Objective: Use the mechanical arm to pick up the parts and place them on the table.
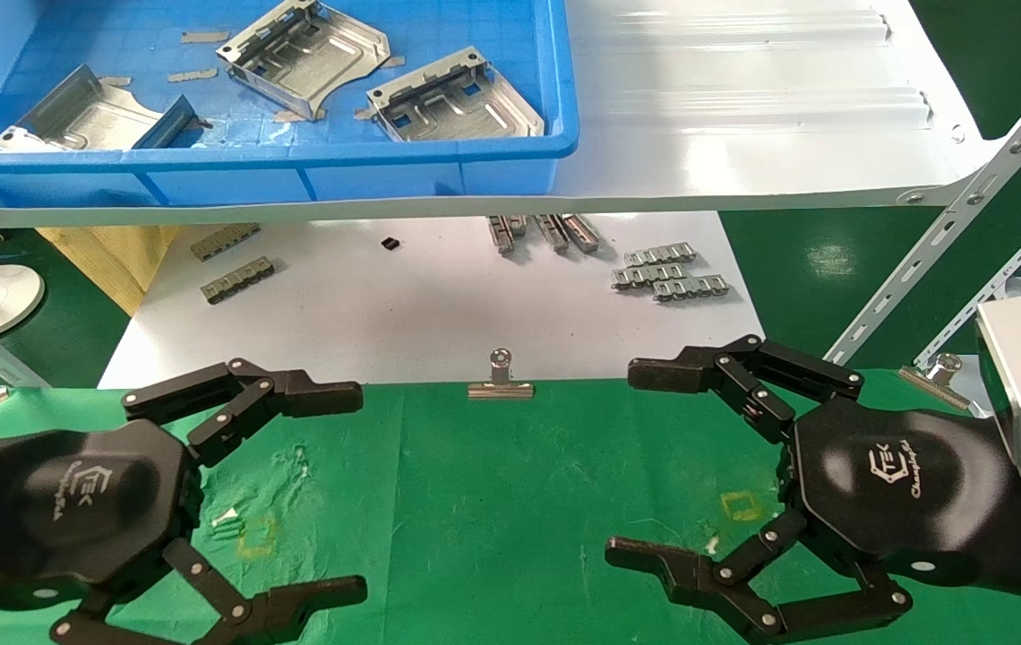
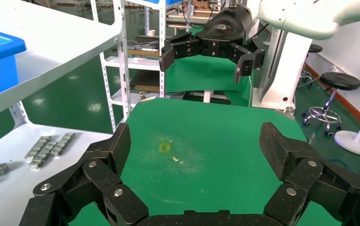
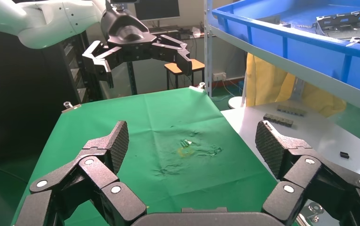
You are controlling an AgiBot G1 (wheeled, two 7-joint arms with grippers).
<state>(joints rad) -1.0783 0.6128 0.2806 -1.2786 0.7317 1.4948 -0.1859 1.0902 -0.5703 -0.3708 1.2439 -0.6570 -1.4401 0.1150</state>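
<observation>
Three silver-grey stamped metal parts lie in a blue bin (image 1: 555, 134) on the white shelf: one at the left (image 1: 90, 116), one in the middle (image 1: 304, 55), one at the right (image 1: 452, 97). My left gripper (image 1: 360, 491) is open and empty over the green table (image 1: 493, 502) at the near left. My right gripper (image 1: 620, 461) is open and empty over the table at the near right. In the left wrist view my left gripper (image 2: 194, 146) has its fingers wide apart above a yellow mark (image 2: 163, 148). In the right wrist view my right gripper (image 3: 192, 141) is likewise spread above bare cloth.
The glossy white shelf (image 1: 743, 107) overhangs a matte white board (image 1: 439, 305) holding small grey segmented strips (image 1: 667, 273). A silver binder clip (image 1: 500, 381) sits on the table's far edge. A perforated metal upright (image 1: 949, 233) slants at the right.
</observation>
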